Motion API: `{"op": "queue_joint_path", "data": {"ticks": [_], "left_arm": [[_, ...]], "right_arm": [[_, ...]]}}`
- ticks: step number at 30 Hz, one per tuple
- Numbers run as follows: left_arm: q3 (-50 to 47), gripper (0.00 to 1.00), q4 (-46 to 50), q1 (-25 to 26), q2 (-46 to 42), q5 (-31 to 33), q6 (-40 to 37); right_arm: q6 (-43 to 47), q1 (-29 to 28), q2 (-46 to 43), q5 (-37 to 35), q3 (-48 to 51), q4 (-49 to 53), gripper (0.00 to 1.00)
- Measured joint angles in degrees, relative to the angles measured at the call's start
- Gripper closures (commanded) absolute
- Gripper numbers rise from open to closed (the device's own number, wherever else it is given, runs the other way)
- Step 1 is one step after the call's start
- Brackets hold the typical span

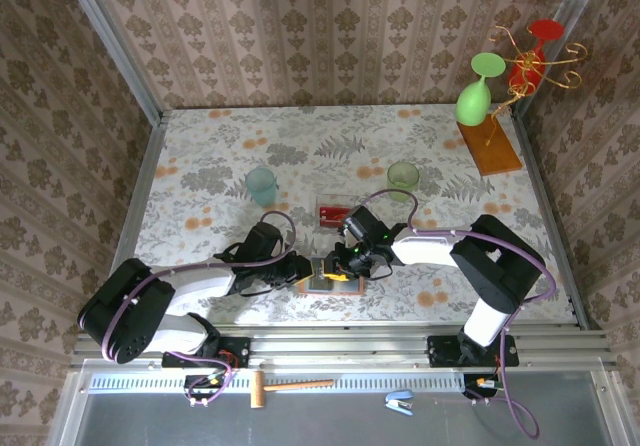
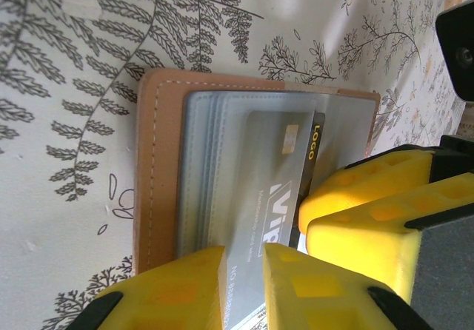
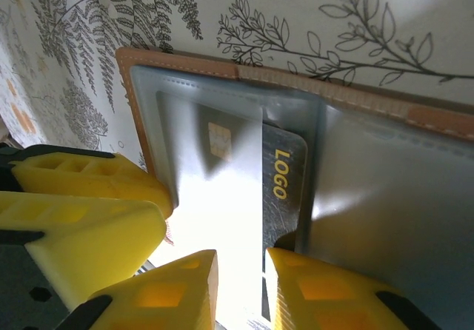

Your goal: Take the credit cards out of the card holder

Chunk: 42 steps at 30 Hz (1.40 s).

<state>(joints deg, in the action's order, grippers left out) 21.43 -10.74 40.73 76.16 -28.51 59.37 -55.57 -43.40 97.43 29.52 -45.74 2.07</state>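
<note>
Pulling dark card (image 3: pixel 285 174): left jaws part open around card holder (image 2: pixel 159 167); right jaws straddle it, can't tell if gripping. Nxt you'd clamp & slide out.

The left claw (image 2: pixel 243 263) hides part of the card holder's (image 2: pixel 159 160) left end.

Table, fern and flower print top, with items resting on it

Table (image 1: pixel 200 146): one teal cup (image 1: pixel 261 185) left of centre; one green cup (image 1: pixel 403 177) right of centre; one small clear box (image 1: pixel 333 212) with red contents between the cups, nearer the front; one wooden stand base (image 1: pixel 490 148) at the far right; one tan card holder (image 2: pixel 159 167) lying open near the front edge.
</note>
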Motion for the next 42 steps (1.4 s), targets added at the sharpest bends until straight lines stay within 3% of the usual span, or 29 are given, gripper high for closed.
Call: {"op": "queue_joint_path", "data": {"ticks": [26, 42], "left_arm": [[1.92, 0.81, 2.6, 0.0, -0.66, 0.02, -0.28], [5.99, 0.88, 5.77, 1.6, 3.04, 0.81, -3.74]], "right_arm": [[1.77, 0.09, -4.83, -1.86, -1.14, 4.31, 0.76], [-0.59, 2.43, -6.67, -1.53, 5.05, -2.27, 0.77]]}}
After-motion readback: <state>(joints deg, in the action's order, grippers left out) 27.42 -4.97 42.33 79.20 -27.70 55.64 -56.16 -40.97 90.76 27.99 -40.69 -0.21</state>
